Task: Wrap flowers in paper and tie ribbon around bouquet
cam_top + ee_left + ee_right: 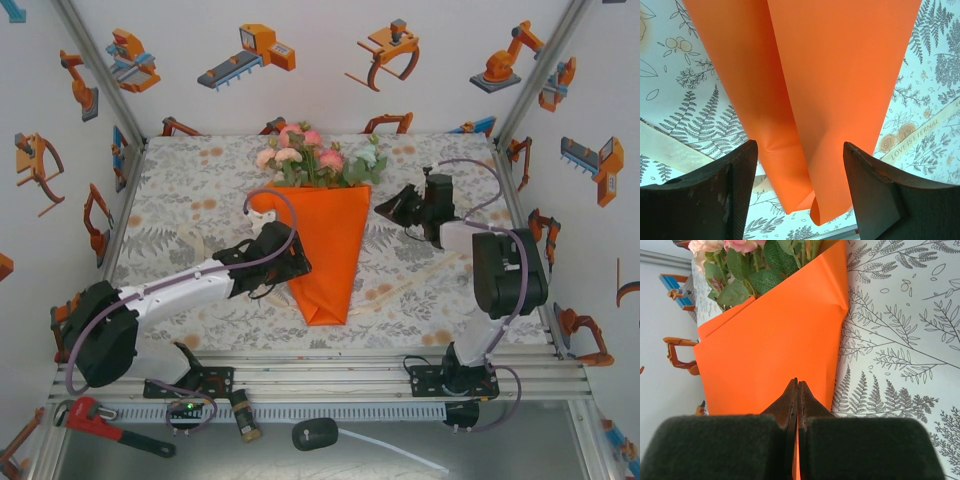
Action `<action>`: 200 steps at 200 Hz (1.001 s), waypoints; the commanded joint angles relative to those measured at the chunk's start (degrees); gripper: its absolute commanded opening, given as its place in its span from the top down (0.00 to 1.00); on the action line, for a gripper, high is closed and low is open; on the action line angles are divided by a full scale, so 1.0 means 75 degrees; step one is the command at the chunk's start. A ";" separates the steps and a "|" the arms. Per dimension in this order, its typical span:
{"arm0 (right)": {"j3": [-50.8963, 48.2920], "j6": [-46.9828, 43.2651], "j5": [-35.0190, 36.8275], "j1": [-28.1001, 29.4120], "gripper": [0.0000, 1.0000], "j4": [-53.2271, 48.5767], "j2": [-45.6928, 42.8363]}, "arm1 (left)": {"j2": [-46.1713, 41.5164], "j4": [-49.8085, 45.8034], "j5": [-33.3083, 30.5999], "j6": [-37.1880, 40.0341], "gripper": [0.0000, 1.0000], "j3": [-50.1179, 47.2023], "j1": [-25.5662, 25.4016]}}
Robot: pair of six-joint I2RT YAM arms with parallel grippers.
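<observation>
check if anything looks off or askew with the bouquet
Mainly the bouquet's narrow tip: the paper layers there gape and curl apart rather than closing to a point. The ribbon lies flat on the tablecloth beside it, not yet tied.

Bouquet [330,250] lies mid-surface [450,290], narrow end toward the near edge, flowers [318,155] at the wide end toward the far edge. Ribbon [670,147] lies flat on the surface, emerging left and right of the narrow end. Left fingers [715,200] at the bouquet's left side; right fingers [790,405] by its far right corner.
</observation>
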 commanded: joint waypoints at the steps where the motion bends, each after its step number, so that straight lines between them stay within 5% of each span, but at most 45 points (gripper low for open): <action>1: 0.0121 -0.0169 0.0026 0.0061 1.00 -0.0106 -0.0288 | -0.0241 -0.0192 -0.0144 0.0219 0.34 -0.0077 0.0070; 63: 0.0264 -0.0517 0.0272 0.0095 0.98 -0.0669 -0.0549 | -0.0416 -0.0162 -0.0097 0.0274 0.34 -0.0072 0.0180; 99: 0.0936 -0.1911 0.1998 -0.0066 0.70 -0.2980 -0.1096 | -0.0833 -0.0257 -0.0179 0.0411 0.33 -0.0068 0.0319; 143: 0.1386 -0.2832 0.4652 -0.1585 0.43 -0.4978 -0.1504 | -0.1555 -0.0258 -0.0227 0.0537 0.32 -0.0265 0.0834; 200: 0.2629 -0.3311 0.4629 -0.3409 0.34 -0.6072 0.0143 | -0.1431 0.0166 0.0684 0.1162 0.30 -0.0306 0.1214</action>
